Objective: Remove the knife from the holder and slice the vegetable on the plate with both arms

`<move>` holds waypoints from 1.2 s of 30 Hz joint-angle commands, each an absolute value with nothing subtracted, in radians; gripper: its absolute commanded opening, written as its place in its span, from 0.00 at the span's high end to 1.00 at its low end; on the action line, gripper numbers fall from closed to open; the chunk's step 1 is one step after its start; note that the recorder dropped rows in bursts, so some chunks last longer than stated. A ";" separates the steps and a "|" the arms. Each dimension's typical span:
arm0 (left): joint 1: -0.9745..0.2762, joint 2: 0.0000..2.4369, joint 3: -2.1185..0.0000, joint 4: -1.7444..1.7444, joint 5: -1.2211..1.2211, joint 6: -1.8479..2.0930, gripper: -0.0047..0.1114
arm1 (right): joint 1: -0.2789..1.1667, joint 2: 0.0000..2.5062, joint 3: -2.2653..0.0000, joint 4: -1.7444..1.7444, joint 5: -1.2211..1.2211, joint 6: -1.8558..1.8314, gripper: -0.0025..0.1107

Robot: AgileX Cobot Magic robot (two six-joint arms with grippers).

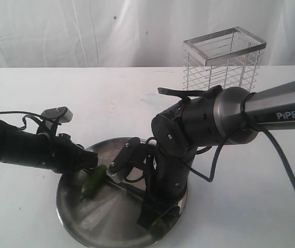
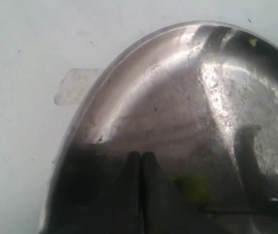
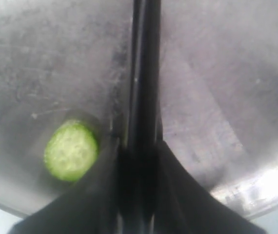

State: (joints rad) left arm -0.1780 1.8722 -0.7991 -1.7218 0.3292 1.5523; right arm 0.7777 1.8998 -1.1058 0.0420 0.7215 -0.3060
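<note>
Reading "PiPER" in white letters along the silver tube [image 1: 291, 114] of the bulky black right arm [image 1: 204, 124], at the right of the scene. Slants from there down to the large round shiny stainless-steel plate [image 1: 72, 204] at the near middle of the white table [image 1: 85, 93]. Pinches the slim all-black knife [image 3: 141, 73] in the right gripper [image 3: 140, 146], jaws clamped tight against both sides of it, the black length running out low over the plate's metal. Just beside that knife, on the plate, a round cut slice [image 3: 70, 151] with green skin and a pale green inside, apart from the fingers.

Extends from the left as the second black arm [image 1: 18, 147], with the left gripper [image 2: 141, 158] low over the left part of the plate, jaws pressed together with no gap and nothing seen between them. Just beside those closed tips, the small glossy green chili-like pepper [image 1: 93, 182], lying on the plate left of its middle; touching or only near, cannot tell.

Stands upright at the far right of the table, well apart from the plate and behind the right arm: the tall rectangular chrome wire holder [image 1: 224, 62] with horizontal bars and a flat metal rim.
</note>
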 commanded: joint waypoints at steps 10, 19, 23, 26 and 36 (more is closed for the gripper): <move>-0.181 1.756 -0.791 -1.657 0.239 1.546 0.96 | 0.776 1.897 -1.110 -0.039 0.789 -0.295 0.98; -0.181 1.584 -0.791 -1.610 0.243 1.475 0.86 | 0.776 1.874 -1.110 -0.167 0.779 -0.185 0.98; -0.181 1.516 -0.786 -1.607 0.262 1.449 0.69 | 0.776 1.837 -1.110 -0.165 0.771 -0.175 0.98; -0.181 1.446 -0.762 -1.607 0.265 1.436 0.67 | 0.776 1.803 -1.110 -0.149 0.780 -0.171 0.98; -0.181 1.110 -0.521 -1.617 0.270 1.381 0.72 | 0.776 1.770 -1.084 -0.027 0.720 -0.153 0.98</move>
State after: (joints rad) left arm -0.1775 1.2143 -0.5855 -1.5984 0.2341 1.4194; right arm 0.7777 1.7808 -1.1015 -0.0643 0.7601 -0.1663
